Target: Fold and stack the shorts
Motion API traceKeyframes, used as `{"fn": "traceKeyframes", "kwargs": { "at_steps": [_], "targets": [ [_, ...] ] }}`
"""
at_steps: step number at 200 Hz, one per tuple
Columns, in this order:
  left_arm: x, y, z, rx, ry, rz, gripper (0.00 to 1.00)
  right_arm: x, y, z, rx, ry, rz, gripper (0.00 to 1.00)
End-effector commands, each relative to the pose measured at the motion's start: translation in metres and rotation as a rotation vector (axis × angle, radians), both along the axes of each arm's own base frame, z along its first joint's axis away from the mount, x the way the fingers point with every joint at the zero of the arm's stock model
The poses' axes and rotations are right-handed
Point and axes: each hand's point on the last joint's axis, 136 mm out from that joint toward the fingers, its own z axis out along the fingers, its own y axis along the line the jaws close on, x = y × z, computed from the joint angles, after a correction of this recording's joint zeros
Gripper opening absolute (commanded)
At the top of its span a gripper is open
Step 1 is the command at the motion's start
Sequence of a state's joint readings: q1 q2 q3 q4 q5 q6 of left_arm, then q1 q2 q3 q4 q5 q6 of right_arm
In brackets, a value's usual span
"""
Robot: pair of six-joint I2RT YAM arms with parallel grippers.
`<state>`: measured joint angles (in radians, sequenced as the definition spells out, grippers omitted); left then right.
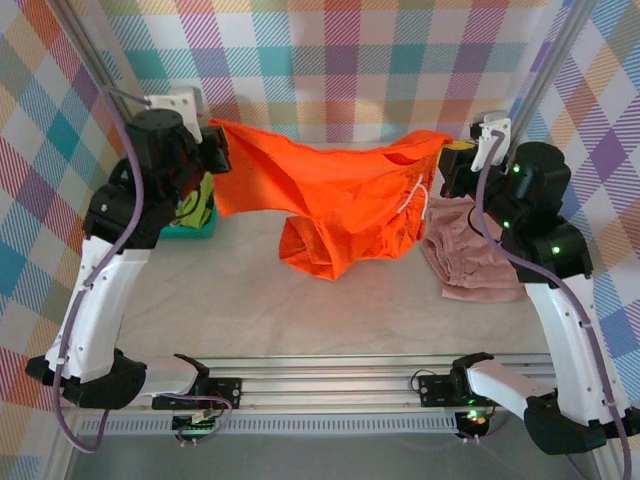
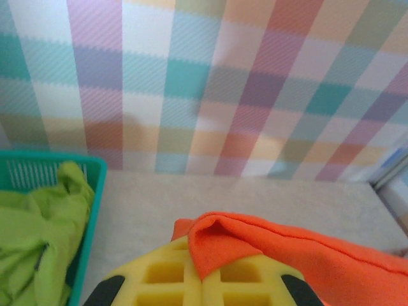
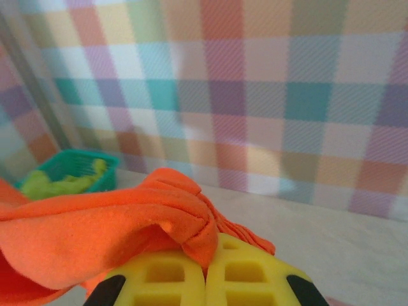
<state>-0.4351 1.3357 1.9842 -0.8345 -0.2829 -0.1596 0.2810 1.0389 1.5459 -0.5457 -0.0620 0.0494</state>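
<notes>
Orange shorts [image 1: 340, 200] hang stretched between the two arms, lifted above the middle of the worktop [image 1: 300, 320]. The left tool [image 2: 203, 284] is clamped on one top corner of the cloth at the far left, its yellow pads pressed together with a fold of orange pinched between them. The right tool [image 3: 205, 280] is closed on the opposite corner at the far right, with orange fabric bunched over its pads in the same way. Between the two grips the upper edge sags a little, and the rest of the garment droops in loose folds. Its lowest part either reaches the worktop or hangs just above it; I cannot tell which. A white drawstring [image 1: 415, 195] dangles near the right side of the cloth. Pink shorts [image 1: 470, 255] lie folded on the worktop at the right, under the right arm and just beside the hanging orange cloth. Green shorts [image 2: 38, 236] sit heaped in a teal mesh basket [image 2: 95, 191] at the far left, against the checked backdrop [image 1: 340, 60].
</notes>
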Motion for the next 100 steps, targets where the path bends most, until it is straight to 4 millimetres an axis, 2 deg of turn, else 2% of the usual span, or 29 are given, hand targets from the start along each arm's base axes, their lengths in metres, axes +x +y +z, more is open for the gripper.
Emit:
{"fn": "traceKeyframes", "kwargs": {
  "at_steps": [1, 34, 61, 83, 100],
  "targets": [
    [-0.007, 0.025, 0.039, 0.054, -0.072, 0.073, 0.0, -0.044, 0.021, 0.066, 0.115, -0.178, 0.196, 0.0],
    [-0.023, 0.045, 0.111, 0.011, -0.254, 0.141, 0.0, -0.085, 0.039, 0.098, 0.211, -0.234, 0.39, 0.0],
    [-0.029, 0.052, 0.15, -0.023, -0.377, 0.172, 0.0, -0.106, 0.045, 0.111, 0.262, -0.251, 0.474, 0.0],
    [-0.027, 0.054, 0.166, -0.038, -0.434, 0.188, 0.0, -0.107, 0.041, 0.111, 0.277, -0.252, 0.455, 0.0],
    [-0.018, 0.05, 0.168, -0.049, -0.445, 0.188, 0.0, -0.089, 0.034, 0.098, 0.287, -0.209, 0.365, 0.0]
  ]
}}
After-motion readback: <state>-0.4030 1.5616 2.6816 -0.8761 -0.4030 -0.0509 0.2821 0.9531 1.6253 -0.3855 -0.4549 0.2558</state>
